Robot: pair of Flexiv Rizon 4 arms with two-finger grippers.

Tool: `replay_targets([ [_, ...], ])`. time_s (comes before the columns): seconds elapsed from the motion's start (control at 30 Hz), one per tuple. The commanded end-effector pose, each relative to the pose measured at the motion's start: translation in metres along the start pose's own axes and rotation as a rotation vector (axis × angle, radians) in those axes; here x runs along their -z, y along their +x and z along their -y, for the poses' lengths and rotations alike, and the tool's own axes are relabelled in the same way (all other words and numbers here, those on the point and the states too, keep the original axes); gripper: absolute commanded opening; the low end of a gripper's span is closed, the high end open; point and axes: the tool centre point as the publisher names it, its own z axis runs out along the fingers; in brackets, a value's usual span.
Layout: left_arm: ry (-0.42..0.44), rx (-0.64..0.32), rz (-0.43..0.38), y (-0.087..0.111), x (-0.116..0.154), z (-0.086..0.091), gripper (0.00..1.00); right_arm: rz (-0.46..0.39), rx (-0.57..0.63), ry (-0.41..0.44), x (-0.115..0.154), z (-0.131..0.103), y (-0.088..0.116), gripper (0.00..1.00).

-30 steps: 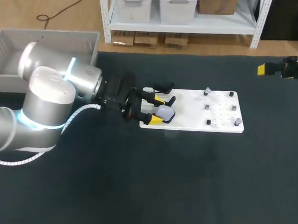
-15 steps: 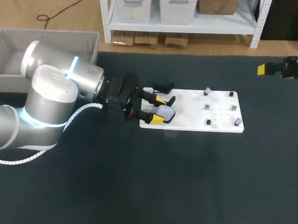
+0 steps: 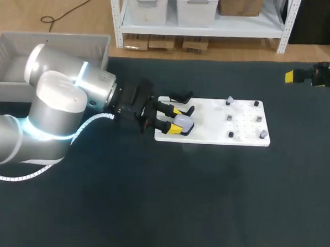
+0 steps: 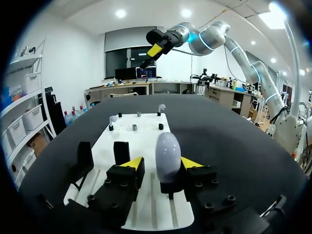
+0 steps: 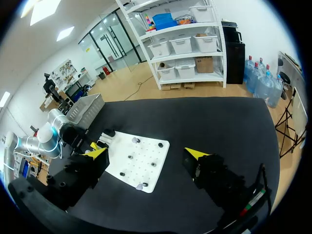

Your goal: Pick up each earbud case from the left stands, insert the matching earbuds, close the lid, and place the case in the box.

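One pale case [image 4: 167,148] stands upright on one of three black stands [image 4: 121,152] at the left end of the white board [image 3: 209,128]. The left gripper [image 3: 175,121] sits around it, fingers parted, a gap showing on one side, so no hold. Six pegs [image 3: 230,117] at the board's other end, two carrying earbuds [image 3: 229,98]. One grey box [image 3: 59,37] left of the board, contents unclear. The right gripper [image 5: 147,155] is well off to the board's right, wide open, holding nothing.
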Motion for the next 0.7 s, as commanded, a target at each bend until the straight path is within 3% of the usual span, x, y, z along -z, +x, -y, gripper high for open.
replay_targets([
  [0.03,-0.004,-0.003,0.003,0.001,-0.002,-0.002,0.4,0.0,0.001,-0.001,0.0,0.0,0.0,1.0],
  [0.1,-0.002,-0.004,0.005,0.0,-0.002,-0.001,0.3,0.0,0.001,-0.001,0.0,0.0,0.0,1.0],
  [0.17,0.0,-0.005,0.009,-0.001,-0.001,0.001,0.0,0.0,0.001,-0.001,0.0,0.0,0.0,1.0],
  [0.37,0.001,-0.014,0.036,-0.008,0.006,0.006,0.0,0.0,0.001,-0.001,0.0,0.0,0.0,1.0],
  [0.7,-0.002,-0.034,0.138,-0.038,0.026,0.018,0.0,0.0,0.001,-0.001,0.0,0.0,0.0,1.0],
])
